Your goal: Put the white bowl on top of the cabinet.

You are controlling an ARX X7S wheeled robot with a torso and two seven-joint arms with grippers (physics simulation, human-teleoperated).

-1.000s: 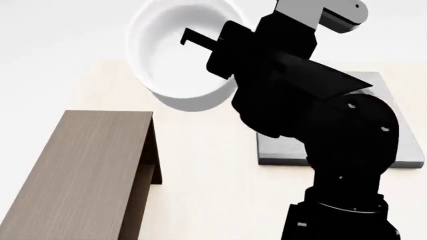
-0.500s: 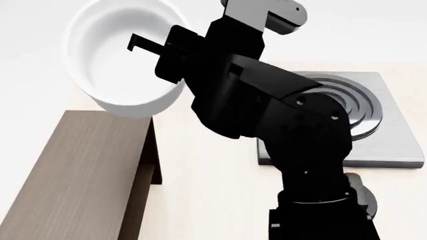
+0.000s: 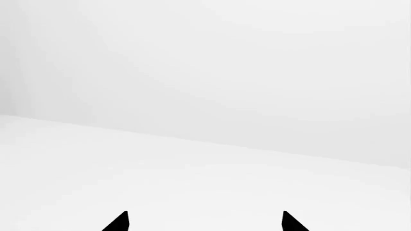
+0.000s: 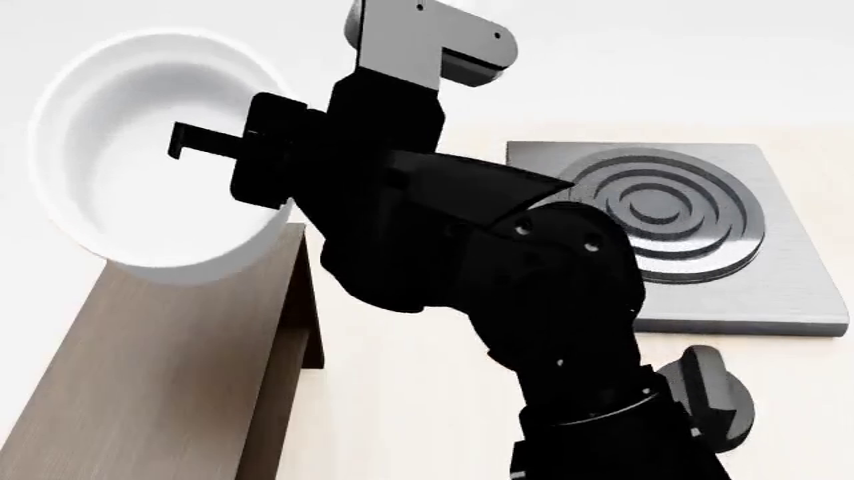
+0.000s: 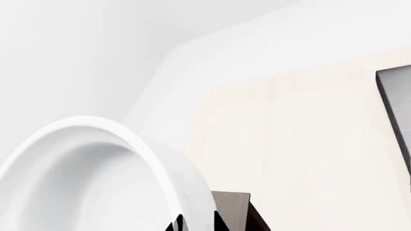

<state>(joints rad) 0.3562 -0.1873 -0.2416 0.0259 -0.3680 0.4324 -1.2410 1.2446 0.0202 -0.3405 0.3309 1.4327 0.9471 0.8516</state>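
Observation:
The white bowl hangs tilted in the air over the far end of the dark-brown cabinet in the head view. My right gripper is shut on the bowl's rim, one finger inside and one outside. In the right wrist view the bowl fills the near corner, the fingertips pinch its wall, and a piece of the cabinet shows behind. My left gripper shows only two black tips, spread apart, over a plain white surface. It is out of the head view.
A grey metal stove plate with concentric rings lies on the pale table at the right; its edge shows in the right wrist view. My right arm fills the middle of the head view. A black rounded part shows at lower right.
My right arm has carried the bowl to the left, from over the table's back middle to over the cabinet's far end. The stove plate is now uncovered.

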